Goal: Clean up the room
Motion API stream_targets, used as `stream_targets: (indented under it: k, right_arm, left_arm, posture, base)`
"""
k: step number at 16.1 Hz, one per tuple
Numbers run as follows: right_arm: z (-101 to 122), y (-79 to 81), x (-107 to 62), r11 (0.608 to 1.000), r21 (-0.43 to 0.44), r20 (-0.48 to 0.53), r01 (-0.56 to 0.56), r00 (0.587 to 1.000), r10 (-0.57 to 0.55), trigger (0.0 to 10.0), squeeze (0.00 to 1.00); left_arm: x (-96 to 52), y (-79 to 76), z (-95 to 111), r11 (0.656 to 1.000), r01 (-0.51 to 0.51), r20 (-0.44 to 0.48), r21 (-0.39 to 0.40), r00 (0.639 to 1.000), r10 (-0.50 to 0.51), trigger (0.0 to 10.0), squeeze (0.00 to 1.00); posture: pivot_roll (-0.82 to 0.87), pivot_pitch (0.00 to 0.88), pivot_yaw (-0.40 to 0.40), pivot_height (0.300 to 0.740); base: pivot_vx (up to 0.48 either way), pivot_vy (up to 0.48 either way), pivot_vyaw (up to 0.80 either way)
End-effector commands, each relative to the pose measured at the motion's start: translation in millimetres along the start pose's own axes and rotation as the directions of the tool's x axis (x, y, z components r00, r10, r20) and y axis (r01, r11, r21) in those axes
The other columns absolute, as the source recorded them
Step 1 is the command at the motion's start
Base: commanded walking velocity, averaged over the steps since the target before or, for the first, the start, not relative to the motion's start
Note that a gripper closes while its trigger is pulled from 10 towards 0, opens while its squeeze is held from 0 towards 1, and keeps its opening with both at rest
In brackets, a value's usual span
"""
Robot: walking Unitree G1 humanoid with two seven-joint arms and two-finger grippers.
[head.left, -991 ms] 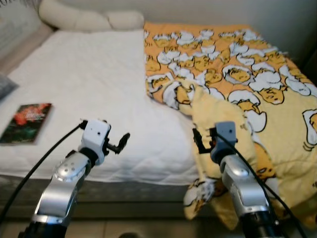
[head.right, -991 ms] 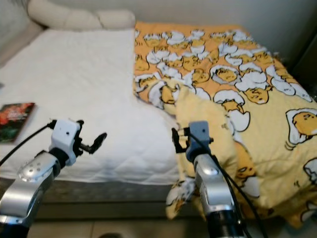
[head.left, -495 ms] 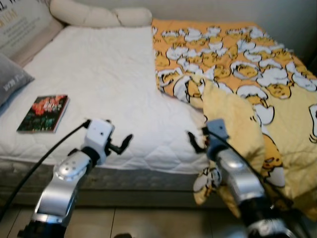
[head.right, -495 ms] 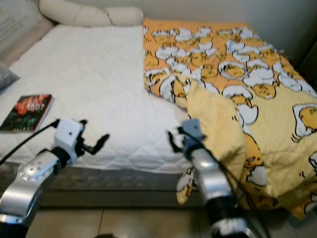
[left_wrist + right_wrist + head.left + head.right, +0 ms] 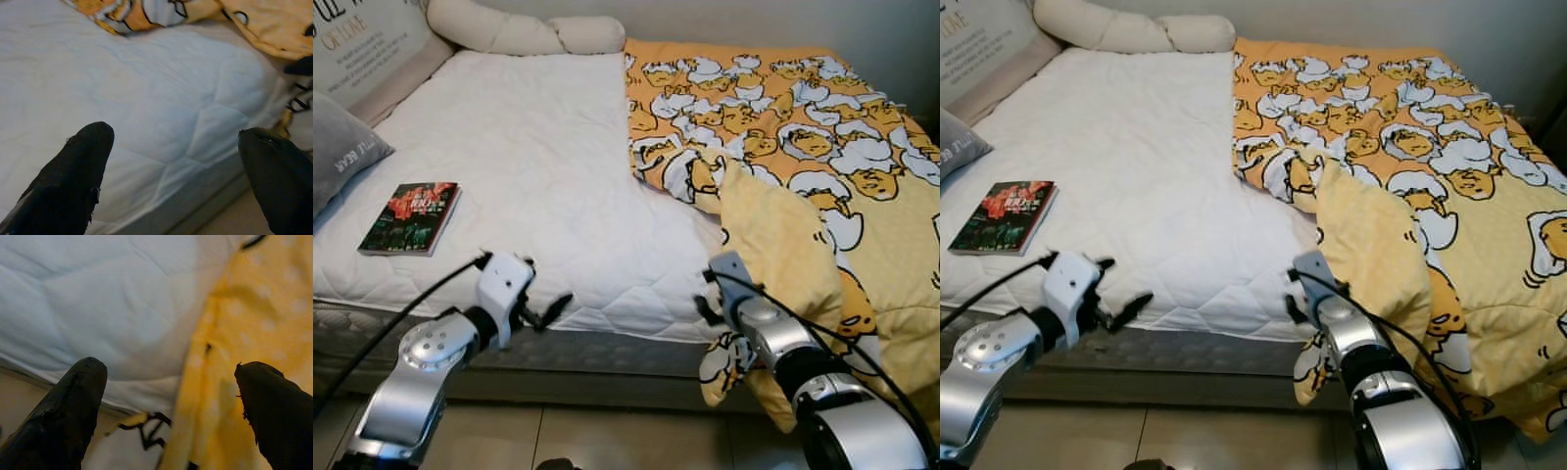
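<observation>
A yellow cartoon-print blanket [image 5: 822, 186] is seen heaped over the right half of a white bed [image 5: 529, 176], one fold spilling over the near edge. The right gripper [image 5: 168, 396] is held wide beside that fold; the left gripper [image 5: 171, 161] is spread wide before the mattress edge. A book [image 5: 409, 217] is seen near a grey pillow [image 5: 337, 157].

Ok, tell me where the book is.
In the left eye view the book lies flat on the white mattress near its front left edge, on the robot's left, just right of the grey pillow.
</observation>
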State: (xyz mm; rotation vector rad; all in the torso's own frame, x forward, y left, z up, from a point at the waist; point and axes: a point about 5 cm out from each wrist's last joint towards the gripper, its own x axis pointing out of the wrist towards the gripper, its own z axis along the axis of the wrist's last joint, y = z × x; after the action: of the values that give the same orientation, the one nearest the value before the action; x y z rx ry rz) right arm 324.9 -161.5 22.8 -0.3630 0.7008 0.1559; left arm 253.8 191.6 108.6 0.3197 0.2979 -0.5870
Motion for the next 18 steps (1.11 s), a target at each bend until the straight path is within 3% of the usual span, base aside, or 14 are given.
stream_targets:
  k: [1,3,5,6,7,8,15,18]
  right_arm:
    - [4.1,-6.8,0.3,0.998,-0.032,0.011,0.050,0.999,-0.049,10.0,0.00]
    - [-4.3,-7.5,0.8,0.992,-0.099,-0.013,0.078,0.997,-0.080,10.0,0.00]
    - [-20.8,-0.6,1.2,0.997,-0.066,-0.081,0.040,0.996,-0.045,10.0,0.00]
    - [-33.1,-0.9,0.4,0.994,-0.096,-0.116,0.046,0.992,-0.057,6.7,0.00]
    - [-36.3,-1.7,0.1,0.993,-0.107,-0.123,0.051,0.990,-0.064,6.7,0.00]
    - [-39.4,-4.2,-0.4,0.992,-0.102,-0.124,0.069,0.989,-0.082,0.0,0.00]
    - [-48.7,-6.1,-1.5,0.994,-0.077,-0.133,0.074,0.988,-0.084,0.0,0.00]
    - [-45.5,-1.1,-0.7,0.998,-0.029,-0.123,0.049,0.991,-0.052,0.0,0.00]
  left_arm:
    - [-2.5,-4.1,2.5,0.999,0.046,0.000,0.009,0.999,-0.046,10.0,0.96]
    - [-7.4,-8.0,0.3,0.994,0.106,-0.015,0.015,0.994,-0.106,10.0,0.96]
    - [-11.6,-9.7,-0.2,0.988,0.152,-0.030,0.019,0.988,-0.152,10.0,0.96]
    - [-13.6,-11.2,-0.3,0.985,0.172,-0.043,0.024,0.984,-0.171,10.0,0.96]
    - [-14.3,-11.8,-0.2,0.984,0.178,-0.046,0.025,0.983,-0.177,10.0,0.96]
    - [-16.1,-13.6,-0.2,0.981,0.191,-0.049,0.021,0.981,-0.190,10.0,0.96]
    - [-18.9,-18.3,-1.3,0.980,0.201,-0.053,0.008,0.978,-0.200,10.0,0.96]
    - [-17.3,-20.1,-1.3,0.978,0.206,-0.053,0.004,0.977,-0.206,10.0,0.96]
  posture:
    - [0.16,0.000,-0.001,0.740]
    - [0.17,0.000,0.002,0.740]
    - [0.17,0.000,0.012,0.740]
    - [0.18,0.000,0.020,0.740]
    - [0.18,0.000,0.020,0.740]
    - [0.18,0.000,0.022,0.740]
    - [0.19,0.000,0.002,0.740]
    - [0.19,0.000,-0.006,0.740]
  base:
    - [0.000,0.000,0.00]
    - [0.000,0.000,0.00]
    - [0.000,0.000,0.00]
    - [0.000,0.000,0.00]
    - [0.000,0.000,0.00]
    - [0.000,0.000,0.00]
    - [0.000,0.000,0.00]
    - [0.000,0.000,0.00]
